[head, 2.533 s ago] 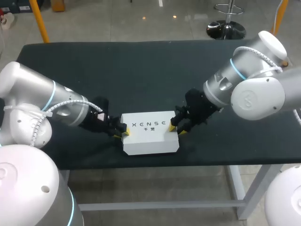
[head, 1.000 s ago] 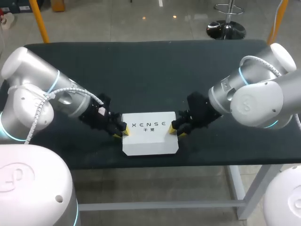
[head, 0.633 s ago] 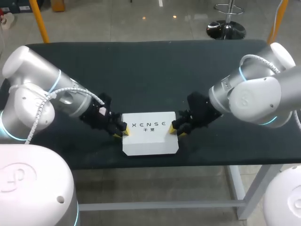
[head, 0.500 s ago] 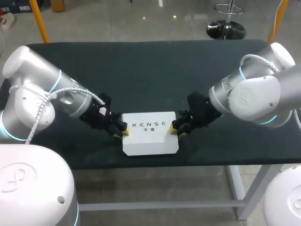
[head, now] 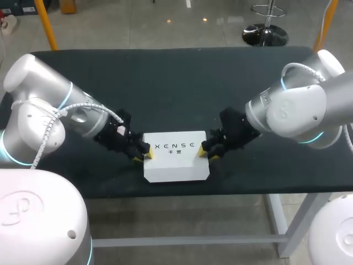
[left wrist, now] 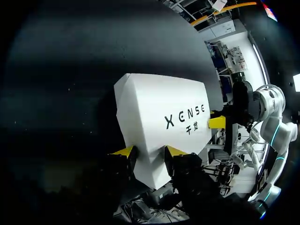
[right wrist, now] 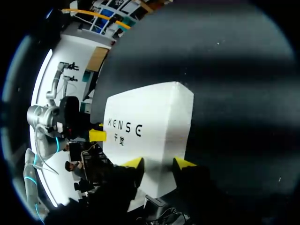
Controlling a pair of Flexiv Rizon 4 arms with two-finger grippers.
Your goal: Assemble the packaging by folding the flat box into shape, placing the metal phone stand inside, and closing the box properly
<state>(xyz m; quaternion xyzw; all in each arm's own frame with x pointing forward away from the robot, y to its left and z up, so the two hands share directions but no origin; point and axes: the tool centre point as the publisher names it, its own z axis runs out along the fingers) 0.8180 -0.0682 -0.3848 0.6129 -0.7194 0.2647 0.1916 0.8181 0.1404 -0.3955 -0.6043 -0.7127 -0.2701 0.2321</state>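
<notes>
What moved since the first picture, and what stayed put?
Only the elbows moved: the left arm swung toward the table's far side, and the right arm sank a little. Nothing was grabbed or let go. The left hand and right hand stayed gripping the ends of the white box, which kept still.

**Dark counter on a white frame**

A counter (head: 165,83) with a dark, matte top fills the middle of the head view, its long edges running from 9 o'clock to 3 o'clock. Beneath the near edge a white frame shows. A crossbar (head: 182,240) runs along at 6 o'clock, and a leg (head: 274,216) drops from the top at about 5 o'clock to meet it. In both wrist views the same dark top spreads wide, dotted with a few pale specks.
</notes>
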